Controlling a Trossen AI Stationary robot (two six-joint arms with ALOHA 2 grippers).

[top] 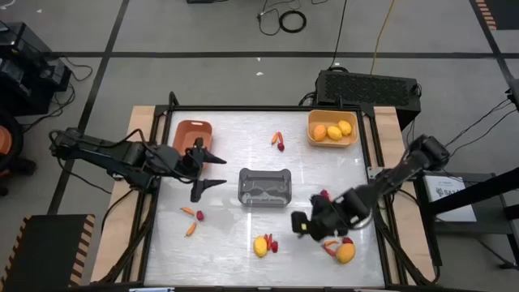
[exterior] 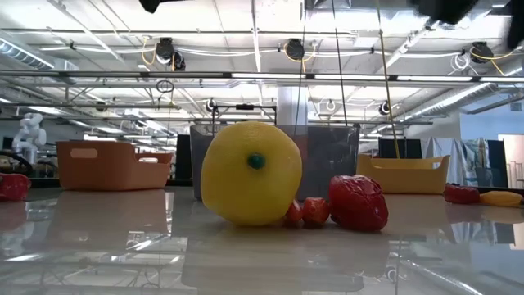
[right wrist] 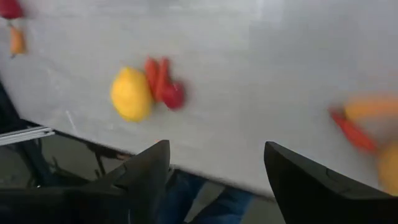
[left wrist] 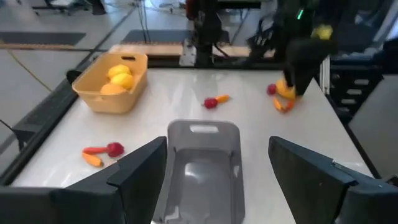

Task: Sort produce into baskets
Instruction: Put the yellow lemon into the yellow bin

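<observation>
The lemon [top: 260, 246] lies near the counter's [top: 243, 154] front edge, touching a berry [top: 274, 246] and a red pepper [right wrist: 155, 76]. It looks light, hard and smooth, likely to roll or slip, so a hold across its middle seems best. The right gripper [top: 302, 225], fingers apart and empty, hangs just beside it. The left gripper [top: 212, 169] waits wide apart by the grey basket [top: 264, 187].

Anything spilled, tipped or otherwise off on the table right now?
Nothing is tipped or damaged. The terracotta basket, grey basket and yellow basket sit upright. Only the yellow one holds fruit; loose produce lies scattered, such as the yellow fruit near the front edge, unsorted.
</observation>
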